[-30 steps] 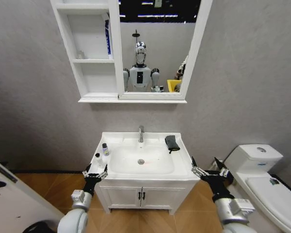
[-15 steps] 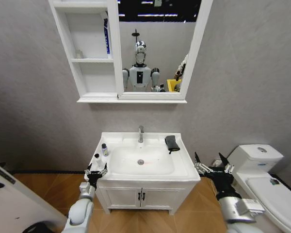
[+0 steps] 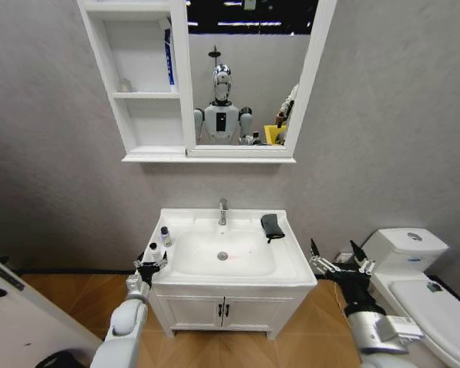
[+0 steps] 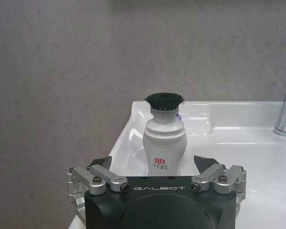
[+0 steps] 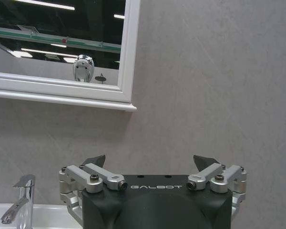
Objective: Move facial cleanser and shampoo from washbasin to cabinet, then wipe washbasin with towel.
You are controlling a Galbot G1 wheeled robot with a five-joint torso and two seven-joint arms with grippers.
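1. Now the left hand [image 3: 150, 264] sits at the front left corner of the white rectangular ceramic washbasin [image 3: 291, 264], its fingers [image 4: 101, 165] spread wide.
2. Between those spread fingers, just beyond their tips, stands a small white bottle with a black cap [image 4: 164, 143], upright on the washbasin's left rim and untouched.
3. Further back along that rim stands a second small bottle with a dark cap [image 3: 165, 235].
4. A small dark grey-black towel [image 3: 272, 225] lies at the back right corner, right of the chrome faucet [image 3: 223, 210].
5. Off the washbasin's right edge, the right hand [image 3: 339, 259] hovers with fingers apart, holding nothing.
6. Above hangs the tall narrow white cabinet [image 3: 142, 84], joined to a white-framed mirror [image 3: 249, 73].
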